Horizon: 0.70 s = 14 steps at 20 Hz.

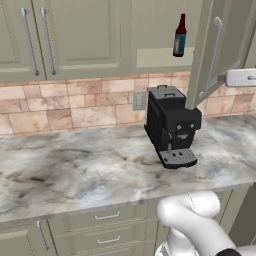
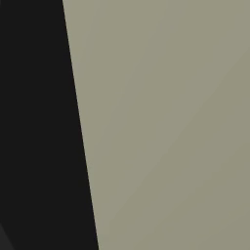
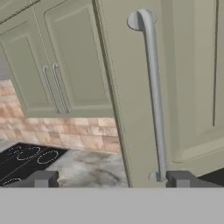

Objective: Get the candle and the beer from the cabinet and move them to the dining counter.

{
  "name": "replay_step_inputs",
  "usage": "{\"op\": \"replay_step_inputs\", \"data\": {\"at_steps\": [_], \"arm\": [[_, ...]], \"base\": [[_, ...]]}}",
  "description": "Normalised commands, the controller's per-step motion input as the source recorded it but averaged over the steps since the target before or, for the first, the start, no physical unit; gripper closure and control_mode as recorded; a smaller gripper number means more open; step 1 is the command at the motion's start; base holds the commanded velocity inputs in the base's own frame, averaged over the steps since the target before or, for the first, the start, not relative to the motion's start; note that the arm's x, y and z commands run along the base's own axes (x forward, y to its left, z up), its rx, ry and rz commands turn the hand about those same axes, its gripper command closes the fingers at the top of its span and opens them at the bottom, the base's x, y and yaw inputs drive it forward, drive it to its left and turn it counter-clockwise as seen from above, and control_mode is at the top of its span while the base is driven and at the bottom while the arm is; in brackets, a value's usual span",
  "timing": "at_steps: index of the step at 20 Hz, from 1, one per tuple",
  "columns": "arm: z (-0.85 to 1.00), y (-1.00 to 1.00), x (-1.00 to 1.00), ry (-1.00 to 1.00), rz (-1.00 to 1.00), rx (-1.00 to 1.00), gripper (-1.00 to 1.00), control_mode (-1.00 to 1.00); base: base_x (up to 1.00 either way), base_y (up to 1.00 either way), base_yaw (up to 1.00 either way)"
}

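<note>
The beer (image 1: 180, 35), a dark bottle with a blue label, stands upright on the shelf of the open cabinet (image 1: 160, 55). The cabinet door (image 1: 215, 50) is swung out, and its long silver handle (image 3: 153, 96) runs close in front of my hand. My gripper (image 3: 111, 179) is open, its two dark fingertips (image 3: 43, 179) spread wide at the handle's lower end and holding nothing. In the left base view the white hand (image 1: 241, 77) sits just right of the open door. The candle and the dining counter are out of view.
A black coffee machine (image 1: 171, 125) stands on the marbled worktop (image 1: 75, 170) below the open cabinet. Closed cabinet doors (image 1: 75, 35) hang to the left, with drawers (image 1: 107, 225) under the worktop. A black stovetop (image 3: 26, 159) lies further left. A sage-green panel (image 2: 171, 122) stands close to the right base camera.
</note>
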Motion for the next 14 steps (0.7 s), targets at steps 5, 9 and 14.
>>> {"op": "replay_step_inputs", "data": {"at_steps": [5, 9, 14], "arm": [[-0.16, 0.49, -0.26, 0.11, 0.00, 0.04, -1.00, -1.00], [-0.30, 0.55, 0.02, 0.05, 0.00, 0.06, -1.00, -1.00], [-0.35, 0.49, 0.22, 0.00, -0.05, 0.09, -1.00, -1.00]], "base": [[0.00, 0.00, 0.00], [0.00, 0.00, 0.00], [0.00, 0.00, 0.00]]}}
